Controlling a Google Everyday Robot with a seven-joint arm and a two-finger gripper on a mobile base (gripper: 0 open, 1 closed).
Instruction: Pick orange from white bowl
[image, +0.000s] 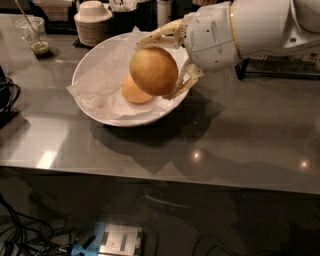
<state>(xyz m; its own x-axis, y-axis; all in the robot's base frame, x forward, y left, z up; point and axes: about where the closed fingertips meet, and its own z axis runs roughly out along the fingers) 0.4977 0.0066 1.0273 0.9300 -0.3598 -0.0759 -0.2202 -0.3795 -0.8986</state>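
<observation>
The white bowl (95, 65) sits on the grey table, lined with crumpled white paper. My gripper (157, 67) is shut on an orange (153, 71) and holds it lifted above the bowl's right side. The fingers (156, 36) clasp it from above and below. A second orange (134, 93) lies in the bowl on the paper, partly hidden behind the held one. My white arm (250, 30) reaches in from the upper right.
A stack of small beige bowls stands behind the bowl. A clear cup with green liquid and a stick (35, 35) is at the back left. Black cables (7, 97) lie at the left edge. The table's front edge (150, 175) runs across the lower frame.
</observation>
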